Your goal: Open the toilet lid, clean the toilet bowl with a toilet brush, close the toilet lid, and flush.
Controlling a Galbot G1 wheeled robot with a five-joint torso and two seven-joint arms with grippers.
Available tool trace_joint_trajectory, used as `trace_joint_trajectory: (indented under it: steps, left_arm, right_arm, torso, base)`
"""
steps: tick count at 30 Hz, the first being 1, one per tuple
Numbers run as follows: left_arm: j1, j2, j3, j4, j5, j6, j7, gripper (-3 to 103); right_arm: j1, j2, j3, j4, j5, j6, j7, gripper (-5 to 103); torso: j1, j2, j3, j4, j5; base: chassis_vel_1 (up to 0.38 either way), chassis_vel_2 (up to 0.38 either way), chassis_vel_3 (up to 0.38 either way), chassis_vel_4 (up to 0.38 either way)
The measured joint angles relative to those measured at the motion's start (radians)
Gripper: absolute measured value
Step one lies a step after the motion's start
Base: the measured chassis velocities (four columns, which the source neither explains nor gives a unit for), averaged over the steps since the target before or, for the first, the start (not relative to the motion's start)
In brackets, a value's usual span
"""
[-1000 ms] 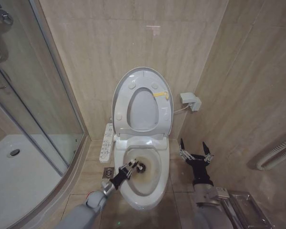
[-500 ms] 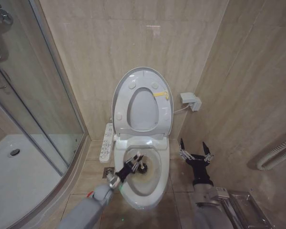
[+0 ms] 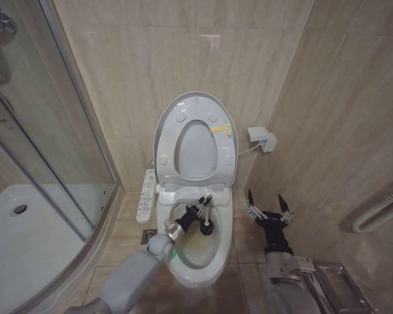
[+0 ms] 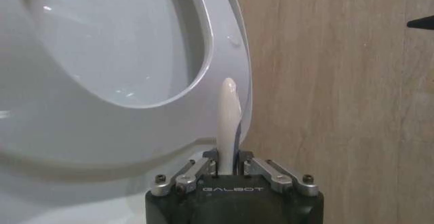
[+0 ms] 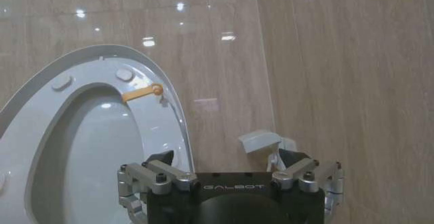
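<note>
My toilet lid point(image 3: 195, 108) stands raised upright against the wall, a glossy white oval with its grey-white underside and small round bumpers facing me, the ring seat with its yellow sticker lifted against it. Below it the toilet bowl point(image 3: 221, 243) lies open, a white ceramic oval with a side control panel along its left. The toilet brush point(image 3: 205, 226) has its dark bristle head down inside the bowl, its slim white handle clamped in my left gripper point(image 3: 200, 207)
</note>
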Motion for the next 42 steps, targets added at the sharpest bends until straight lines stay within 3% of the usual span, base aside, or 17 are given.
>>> trace_joint_trajectory:
  steps: [5,21,31,42]
  left_arm:
    - [-0.019,-0.043,0.027,0.027,-0.005,0.008,-0.001,18]
    - [-0.044,-0.042,0.025,0.029,-0.017,0.008,0.002,18]
    - [0.009,-0.064,0.039,0.06,-0.004,-0.01,0.021,18]
    - [-0.032,-0.071,0.042,0.058,-0.021,-0.006,0.019,18]
  right_arm:
    - [0.0,0.0,0.0,0.0,0.0,0.0,0.0,100]
    - [0.0,0.0,0.0,0.0,0.0,0.0,0.0,100]
    - [0.0,0.0,0.0,0.0,0.0,0.0,0.0,100]
    - [0.0,0.0,0.0,0.0,0.0,0.0,0.0,100]
  torso:
    - [0.0,0.0,0.0,-0.0001,0.0]
    - [0.0,0.0,0.0,-0.0002,-0.0001]
    - [0.0,0.0,0.0,0.0001,-0.0003]
    - [0.0,0.0,0.0,-0.0002,-0.0002]
  base:
    - [0.0,0.0,0.0,0.0]
    - [0.0,0.0,0.0,0.0]
    - [0.0,0.0,0.0,0.0]
    - [0.0,0.0,0.0,0.0]
